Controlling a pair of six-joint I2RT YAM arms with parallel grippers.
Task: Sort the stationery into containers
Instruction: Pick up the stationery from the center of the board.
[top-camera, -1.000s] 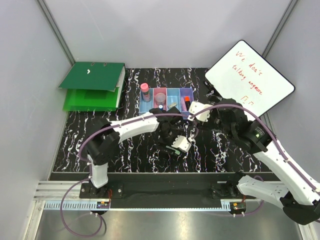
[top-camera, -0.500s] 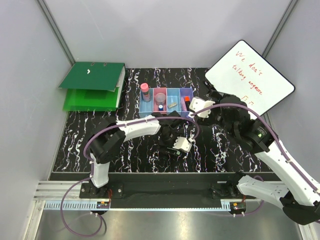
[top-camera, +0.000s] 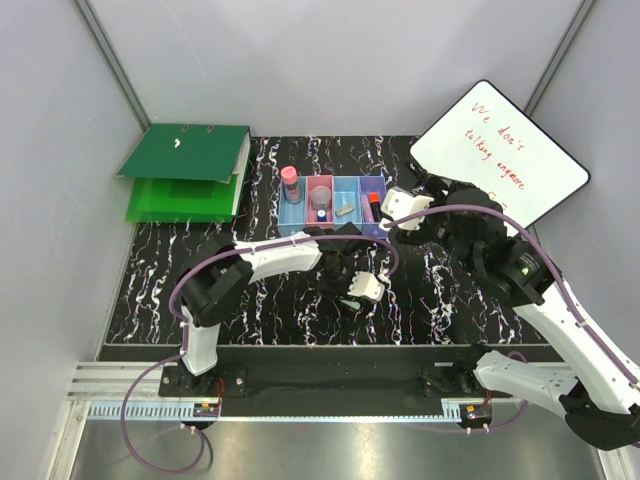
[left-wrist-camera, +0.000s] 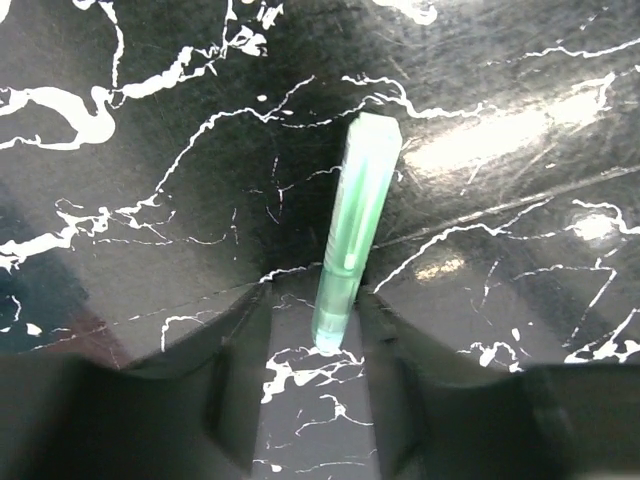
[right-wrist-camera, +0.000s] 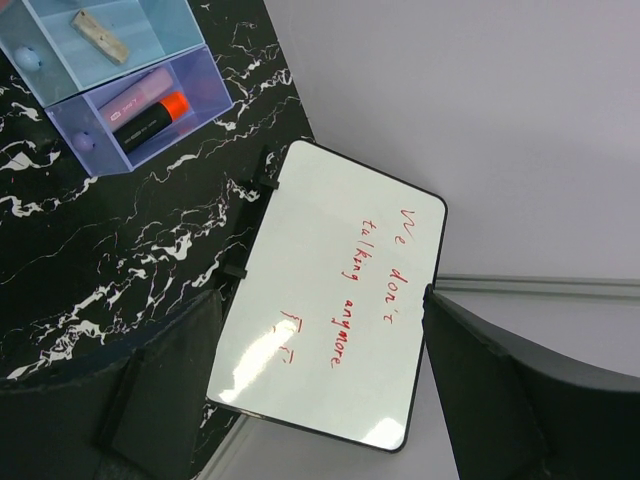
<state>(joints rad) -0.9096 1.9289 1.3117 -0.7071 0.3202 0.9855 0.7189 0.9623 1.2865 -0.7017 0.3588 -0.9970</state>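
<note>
A translucent green pen (left-wrist-camera: 352, 230) lies flat on the black marbled table (left-wrist-camera: 150, 200). My left gripper (left-wrist-camera: 315, 350) is open and low over it, with the pen's near end between the two fingers and touching neither. In the top view the pen (top-camera: 351, 301) sits just under that gripper (top-camera: 345, 288). The four joined bins (top-camera: 332, 204) stand at the back. A pink-capped tube (top-camera: 289, 180) is in the left blue bin, a beige piece (right-wrist-camera: 100, 33) in the second blue bin, and an orange-and-black marker (right-wrist-camera: 148, 117) in the purple bin. My right gripper (right-wrist-camera: 318, 300) is open, empty and raised.
A whiteboard (top-camera: 500, 155) with red writing leans at the back right, right in front of the right gripper (top-camera: 425, 200). Green binders (top-camera: 190, 170) are stacked at the back left. Grey walls close in both sides and the back.
My right gripper has risen a little. My left arm has settled over the green pen, which has not moved.
</note>
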